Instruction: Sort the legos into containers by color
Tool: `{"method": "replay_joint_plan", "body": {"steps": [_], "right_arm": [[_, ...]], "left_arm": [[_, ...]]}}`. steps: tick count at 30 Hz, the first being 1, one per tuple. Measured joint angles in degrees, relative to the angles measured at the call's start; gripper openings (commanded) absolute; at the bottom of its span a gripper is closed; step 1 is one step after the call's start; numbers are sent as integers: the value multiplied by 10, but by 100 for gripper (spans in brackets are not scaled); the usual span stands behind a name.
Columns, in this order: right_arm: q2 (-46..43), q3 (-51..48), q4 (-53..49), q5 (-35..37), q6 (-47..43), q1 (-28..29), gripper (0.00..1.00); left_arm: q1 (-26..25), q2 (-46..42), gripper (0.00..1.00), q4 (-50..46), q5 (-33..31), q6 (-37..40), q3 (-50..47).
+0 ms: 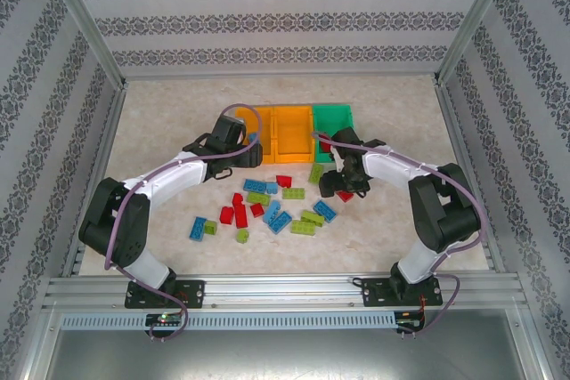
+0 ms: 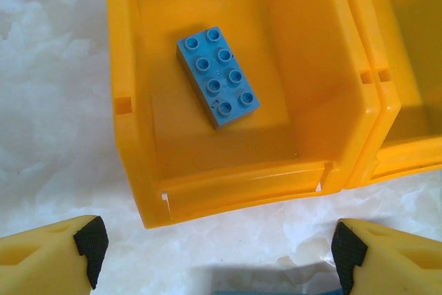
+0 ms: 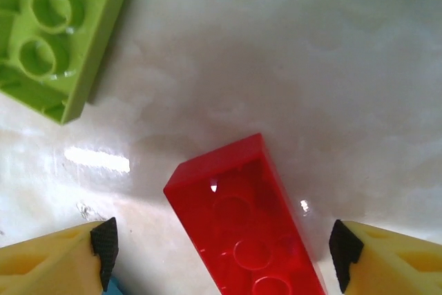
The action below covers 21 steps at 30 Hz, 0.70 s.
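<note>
Position check: we see R gripper (image 3: pixel 222 250), the nearer one, jaws apart, straddling red lego (image 3: pixel 242 233) on table (image 3: pixel 311 67), its long axis approx. crosswise to closing line, slightly skewed; L gripper (image 2: pixel 214 250), also apart, hangs near orange container (image 2: pixel 131 136) holding blue lego (image 2: pixel 217 77).

Bright, even light with soft shadows; a glare streak gleams on the glossy table (image 3: pixel 97 159).
</note>
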Motion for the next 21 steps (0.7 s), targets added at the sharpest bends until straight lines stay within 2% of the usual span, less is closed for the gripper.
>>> {"method": "replay_joint_plan", "body": {"steps": [5, 11, 15, 21], "right_arm": [[0, -1, -5, -12, 0, 1, 71], [1, 0, -6, -3, 9, 4, 50], [17, 7, -15, 10, 20, 12, 31], [-1, 9, -5, 16, 30, 13, 26]], "left_arm": [[0, -1, 86, 4, 0, 0, -1], [0, -2, 86, 4, 1, 0, -1], [0, -11, 87, 6, 1, 0, -6], [0, -37, 87, 7, -2, 0, -29]]}}
